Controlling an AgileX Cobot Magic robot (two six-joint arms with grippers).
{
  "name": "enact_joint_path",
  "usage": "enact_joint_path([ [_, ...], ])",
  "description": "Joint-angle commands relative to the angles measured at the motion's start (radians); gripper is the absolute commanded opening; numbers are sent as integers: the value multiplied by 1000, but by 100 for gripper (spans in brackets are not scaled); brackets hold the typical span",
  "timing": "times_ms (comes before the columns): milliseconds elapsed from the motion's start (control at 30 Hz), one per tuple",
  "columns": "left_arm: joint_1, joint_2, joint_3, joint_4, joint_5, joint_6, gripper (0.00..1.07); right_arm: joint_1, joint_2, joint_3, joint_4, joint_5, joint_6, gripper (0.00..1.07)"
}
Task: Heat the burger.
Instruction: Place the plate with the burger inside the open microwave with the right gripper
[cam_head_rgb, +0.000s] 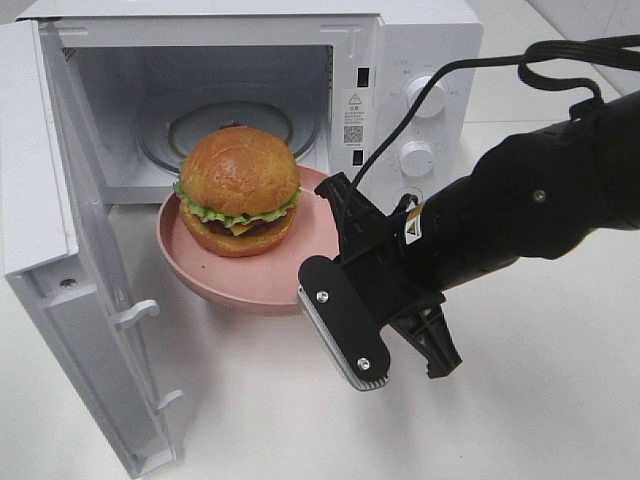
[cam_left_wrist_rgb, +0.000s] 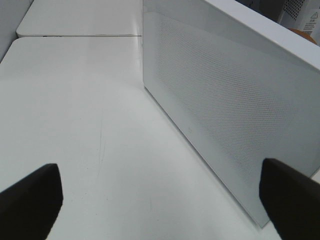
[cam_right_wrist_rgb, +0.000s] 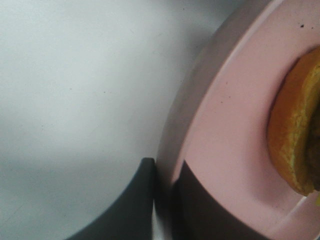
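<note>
Right jaws on plate (cam_head_rgb: 215, 280) rim; burger (cam_head_rgb: 238, 190) upright, crown up

Black right arm (cam_head_rgb: 520, 200) reaches in from the right, wrist angled downward. The right gripper (cam_head_rgb: 318, 290) is pinched tight on the rim of a pink plate (cam_head_rgb: 200, 275). The left gripper (cam_left_wrist_rgb: 160, 210) has its jaws spread wide, holding nothing.

Right arm (cam_head_rgb: 540, 200): matte black housing with one small fastener on its side. A black cable (cam_head_rgb: 560, 55) loops off it toward 1 o'clock. A yellow-and-white label (cam_head_rgb: 413, 228) sits at the wrist.

Right claw (cam_head_rgb: 335, 330): flat black finger plate, two silver screws (cam_head_rgb: 322, 296), ribbed grey pad edge.

Left claw (cam_left_wrist_rgb: 160, 205): two black fingertips (cam_left_wrist_rgb: 30, 200).
</note>
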Motion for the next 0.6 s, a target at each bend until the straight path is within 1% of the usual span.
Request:
enact_joint_path([
  [33,-4,-20,2,-10,-10,-2,100,-6,8,-39,3,-69,7,0],
  [200,-4,-20,2,-10,-10,-2,100,-6,52,-86,3,-68,7,0],
  [333,-4,-20,2,-10,-10,-2,100,-14,91,-144,-4,-63,9,0],
  [367,-4,-20,2,-10,-10,-2,100,-14,91,-144,-4,-63,9,0],
  [433,-4,-20,2,-10,-10,-2,100,-15,117,-180,-39,-44,36,0],
  [500,-4,-20,2,-10,-10,-2,100,-15,127,-193,-55,-37,51,0],
  [533,-4,-20,2,-10,-10,-2,100,-15,141,-215,-87,-36,87,0],
  [600,-4,-20,2,-10,-10,-2,100,-15,148,-224,-100,-35,102,0],
])
